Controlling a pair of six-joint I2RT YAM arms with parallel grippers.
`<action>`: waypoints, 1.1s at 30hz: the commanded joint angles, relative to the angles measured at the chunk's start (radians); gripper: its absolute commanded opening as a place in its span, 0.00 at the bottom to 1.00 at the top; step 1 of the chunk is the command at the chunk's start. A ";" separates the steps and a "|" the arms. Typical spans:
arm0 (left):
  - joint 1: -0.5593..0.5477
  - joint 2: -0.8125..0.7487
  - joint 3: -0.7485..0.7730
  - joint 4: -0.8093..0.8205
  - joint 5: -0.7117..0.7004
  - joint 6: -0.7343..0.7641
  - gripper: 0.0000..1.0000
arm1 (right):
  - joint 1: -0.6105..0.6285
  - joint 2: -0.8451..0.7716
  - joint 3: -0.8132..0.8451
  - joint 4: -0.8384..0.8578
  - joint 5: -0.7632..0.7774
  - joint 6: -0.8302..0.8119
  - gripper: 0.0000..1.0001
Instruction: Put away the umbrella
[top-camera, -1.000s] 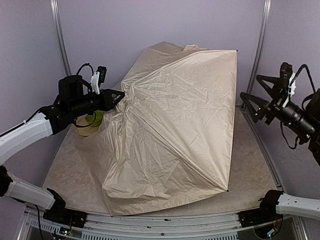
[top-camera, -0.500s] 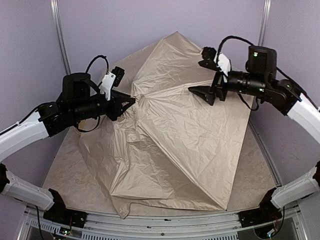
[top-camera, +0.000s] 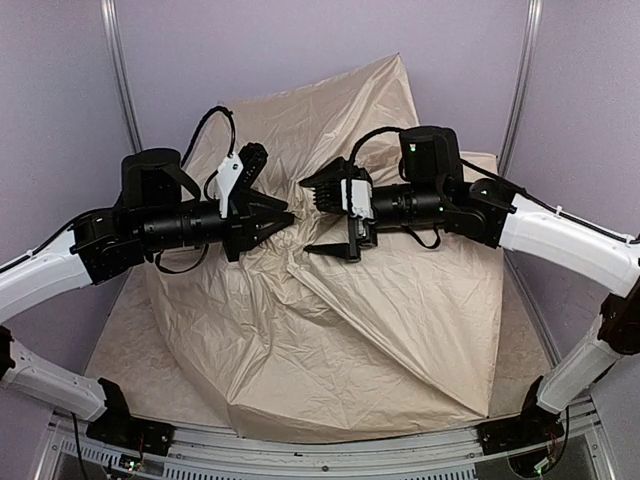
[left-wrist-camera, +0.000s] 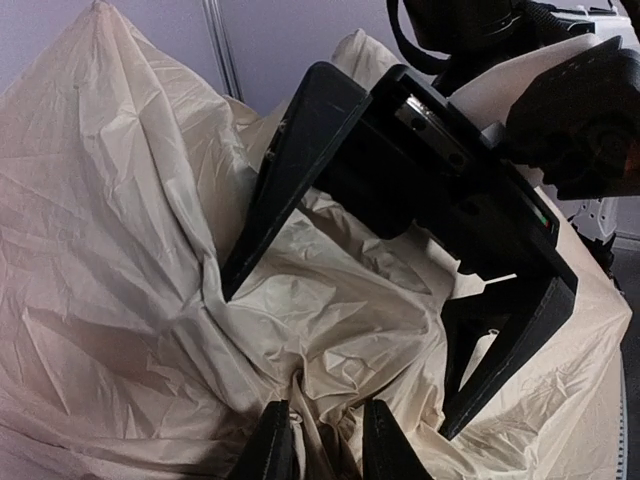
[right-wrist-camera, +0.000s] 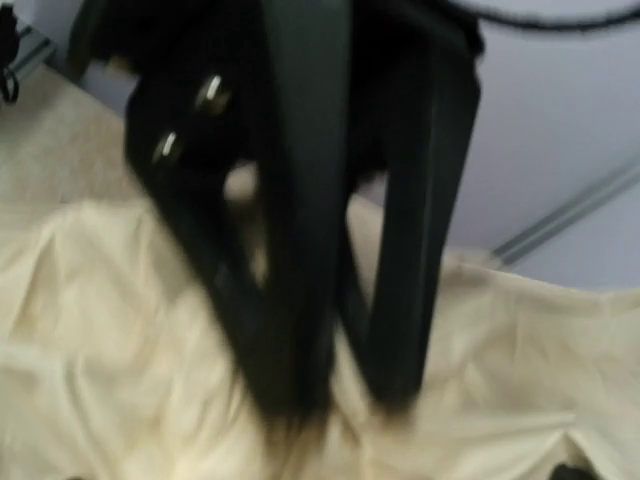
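Step in hand: collapsing the open umbrella (top-camera: 350, 330), which drapes across the centre of the worktop (top-camera: 115, 330). The left end effector (left-wrist-camera: 325, 425) is narrow, pinching canopy fabric (near the crown). The right end effector (top-camera: 320, 218), wide and empty, faces it from 3 o'clock. The next move likely calls for gripping adjacent fabric.

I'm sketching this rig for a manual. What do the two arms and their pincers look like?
Both arms match: the left arm and right arm have white links, black joints and black motor housings. Loose black cables loop above each wrist beside a white bracket. The left pincer and right pincer each have two flat, black, tapering fingers.
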 joint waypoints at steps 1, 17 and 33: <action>-0.049 0.037 0.021 0.141 0.206 -0.008 0.00 | 0.026 0.046 -0.070 0.169 -0.099 0.014 0.99; -0.092 0.055 0.021 0.244 0.262 -0.021 0.00 | 0.026 0.040 -0.156 0.297 -0.007 0.164 0.42; -0.100 -0.179 -0.157 0.392 0.027 -0.002 0.99 | 0.013 -0.132 -0.293 0.461 0.103 0.408 0.00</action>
